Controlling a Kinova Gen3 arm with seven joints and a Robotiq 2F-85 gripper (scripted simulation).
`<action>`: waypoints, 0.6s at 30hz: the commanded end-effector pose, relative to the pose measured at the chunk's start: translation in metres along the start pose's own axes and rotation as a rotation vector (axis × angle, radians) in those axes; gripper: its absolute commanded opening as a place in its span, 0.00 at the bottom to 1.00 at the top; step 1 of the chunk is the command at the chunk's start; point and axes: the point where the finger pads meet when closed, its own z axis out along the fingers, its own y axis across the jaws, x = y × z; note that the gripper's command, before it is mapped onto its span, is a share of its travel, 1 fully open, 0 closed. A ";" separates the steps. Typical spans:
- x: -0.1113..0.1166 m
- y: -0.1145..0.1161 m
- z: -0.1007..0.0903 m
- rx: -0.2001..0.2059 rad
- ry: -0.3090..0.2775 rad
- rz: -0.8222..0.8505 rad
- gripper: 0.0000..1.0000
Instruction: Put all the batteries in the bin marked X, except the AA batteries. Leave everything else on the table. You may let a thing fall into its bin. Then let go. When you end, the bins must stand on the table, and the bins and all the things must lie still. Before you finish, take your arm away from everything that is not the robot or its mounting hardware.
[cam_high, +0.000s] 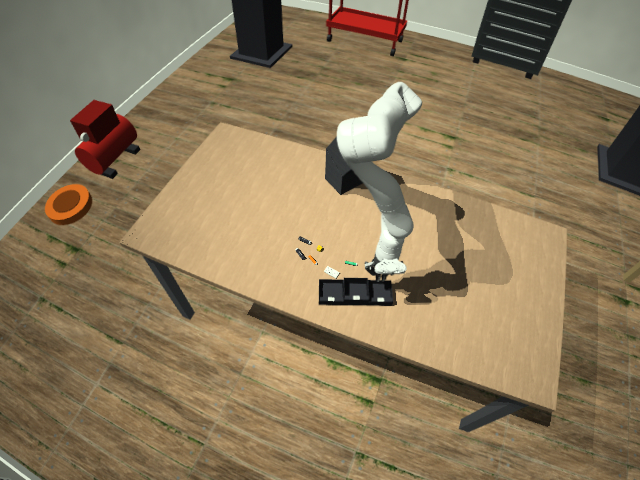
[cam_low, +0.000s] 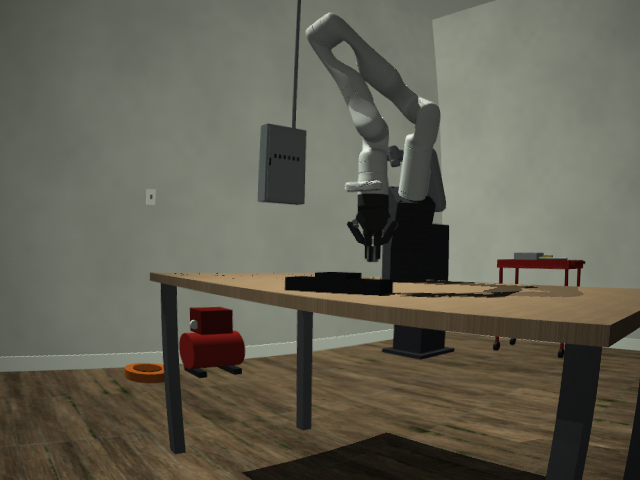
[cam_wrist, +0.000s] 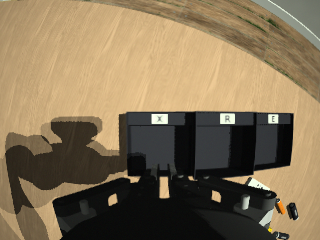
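Note:
My gripper (cam_high: 381, 277) (cam_low: 372, 253) (cam_wrist: 163, 173) is shut to a narrow gap, with nothing visible between its fingertips. It hangs above the table-side edge of the bin marked X (cam_high: 381, 303) (cam_wrist: 142, 119). The visible floor of that bin shows no object; its near part is hidden by the gripper. A green battery-like cylinder (cam_high: 351, 263) lies on the table near the gripper. An orange one (cam_high: 313, 259) (cam_wrist: 281, 206) and two dark ones, one (cam_high: 305, 240) (cam_wrist: 281, 235) farther back and one (cam_high: 300, 253) (cam_wrist: 293, 211) beside the orange one, lie farther left in the top view. Their sizes are unreadable.
Bins R (cam_high: 356, 303) (cam_wrist: 210, 119) and E (cam_high: 331, 303) (cam_wrist: 287, 119) stand in a row with bin X. A white dotted piece (cam_high: 331, 271) (cam_wrist: 256, 184) lies behind the bins. A small yellow object (cam_high: 319, 248) (cam_wrist: 270, 230) lies near the dark cylinders.

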 end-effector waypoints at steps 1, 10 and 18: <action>0.001 0.001 -0.003 0.001 0.001 -0.004 0.09; 0.000 0.002 -0.062 -0.001 0.001 -0.002 0.09; 0.003 0.002 -0.128 -0.007 0.004 -0.005 0.09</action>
